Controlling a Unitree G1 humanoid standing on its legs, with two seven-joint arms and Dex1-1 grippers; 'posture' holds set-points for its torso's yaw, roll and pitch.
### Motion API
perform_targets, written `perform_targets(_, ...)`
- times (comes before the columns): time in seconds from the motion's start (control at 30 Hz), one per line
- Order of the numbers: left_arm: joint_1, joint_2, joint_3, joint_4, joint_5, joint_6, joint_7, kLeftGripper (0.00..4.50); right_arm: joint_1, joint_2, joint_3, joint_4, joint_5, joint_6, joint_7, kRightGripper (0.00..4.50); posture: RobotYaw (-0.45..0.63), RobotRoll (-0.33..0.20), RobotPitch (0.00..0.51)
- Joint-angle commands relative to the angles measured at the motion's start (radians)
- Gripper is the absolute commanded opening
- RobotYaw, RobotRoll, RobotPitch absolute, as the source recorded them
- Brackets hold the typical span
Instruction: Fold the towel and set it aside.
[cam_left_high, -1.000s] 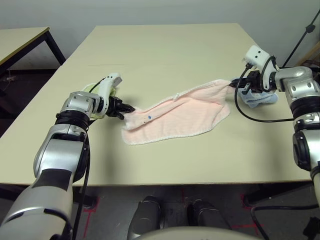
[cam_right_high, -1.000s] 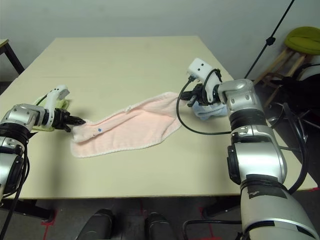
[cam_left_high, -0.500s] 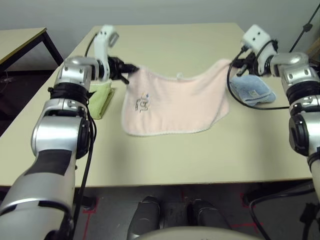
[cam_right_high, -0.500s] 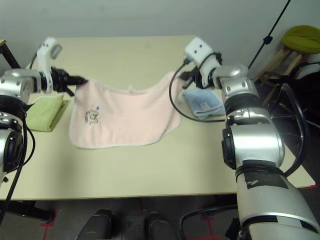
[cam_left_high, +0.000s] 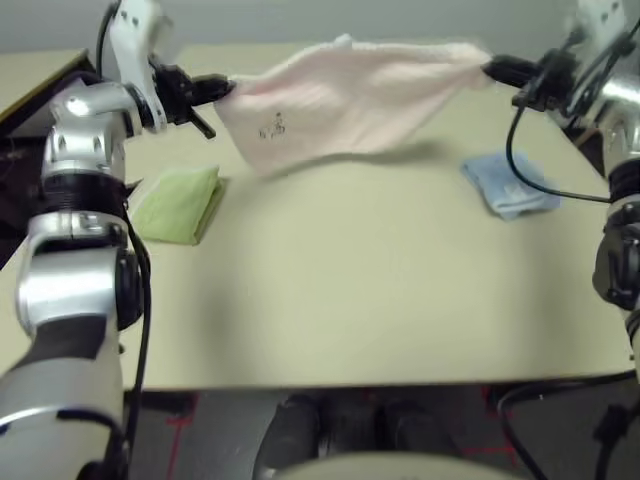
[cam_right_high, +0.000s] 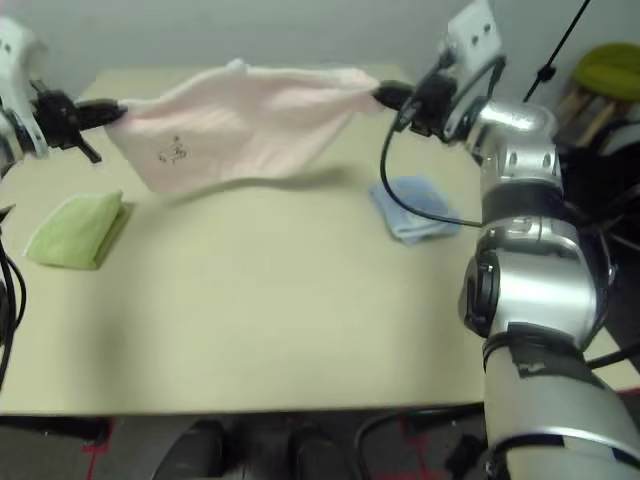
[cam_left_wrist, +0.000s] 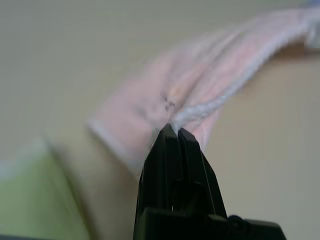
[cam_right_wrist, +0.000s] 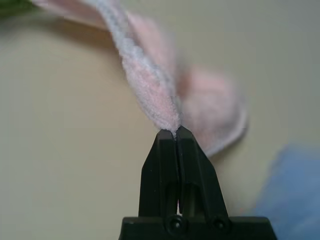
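Observation:
The pale pink towel hangs stretched in the air above the far half of the table, its small dark motif facing me and its lower edge sagging free. My left gripper is shut on the towel's left corner, held high at the left. My right gripper is shut on the opposite corner, high at the right. In the left wrist view the black fingers pinch the white bobbled edge. In the right wrist view the fingers clamp a bunched pink corner.
A yellow-green folded cloth lies on the table at the left. A light-blue folded cloth lies at the right, below my right arm. A black stand and a green stool are beyond the table's right edge.
Both grippers have lifted the towel from lying on the table to hanging stretched in the air, rising and spreading apart. The two small cloths stayed put.

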Motion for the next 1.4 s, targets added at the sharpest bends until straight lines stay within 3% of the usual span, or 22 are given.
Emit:
perform_targets(0.03, 0.093, -0.008, 0.034, -0.139, -0.046, 0.068, 0.037, 0.05, 0.101, 0.006, 0.014, -0.149, 0.032, 0.084, -0.01, 0.0, 0.12, 0.0, 0.068)
perform_targets(0.17, 0.177, 0.0, 0.04, -0.191, -0.065, 0.113, 0.056, 0.05, 0.175, -0.002, 0.028, -0.177, 0.03, 0.11, -0.024, 0.0, 0.12, 0.0, 0.069)
perform_targets(0.3, 0.201, 0.017, 0.055, -0.216, -0.085, 0.141, 0.059, 0.05, 0.167, -0.019, 0.03, -0.184, 0.038, 0.127, -0.016, 0.0, 0.11, 0.0, 0.07)
perform_targets(0.6, 0.292, 0.119, 0.027, -0.344, -0.148, 0.236, -0.066, 0.05, 0.194, -0.081, 0.041, -0.264, 0.05, 0.117, 0.033, 0.0, 0.1, 0.0, 0.073)
perform_targets(0.7, 0.345, 0.174, 0.017, -0.406, -0.177, 0.291, -0.134, 0.05, 0.231, -0.11, 0.048, -0.318, 0.057, 0.108, 0.077, 0.0, 0.1, 0.0, 0.074)
perform_targets(0.93, 0.516, 0.388, -0.017, -0.573, -0.238, 0.397, -0.331, 0.05, 0.445, -0.256, 0.076, -0.599, 0.137, 0.182, 0.26, 0.0, 0.11, 0.0, 0.078)
perform_targets(1.07, 0.542, 0.465, -0.054, -0.603, -0.244, 0.439, -0.393, 0.05, 0.484, -0.305, 0.083, -0.664, 0.168, 0.237, 0.297, 0.0, 0.1, 0.0, 0.08)
perform_targets(1.23, 0.502, 0.464, -0.077, -0.572, -0.229, 0.422, -0.384, 0.05, 0.468, -0.316, 0.095, -0.656, 0.178, 0.265, 0.301, 0.0, 0.1, 0.0, 0.08)
perform_targets(1.4, 0.488, 0.515, -0.08, -0.57, -0.238, 0.456, -0.417, 0.05, 0.481, -0.39, 0.125, -0.707, 0.229, 0.377, 0.392, 0.0, 0.1, 0.0, 0.078)
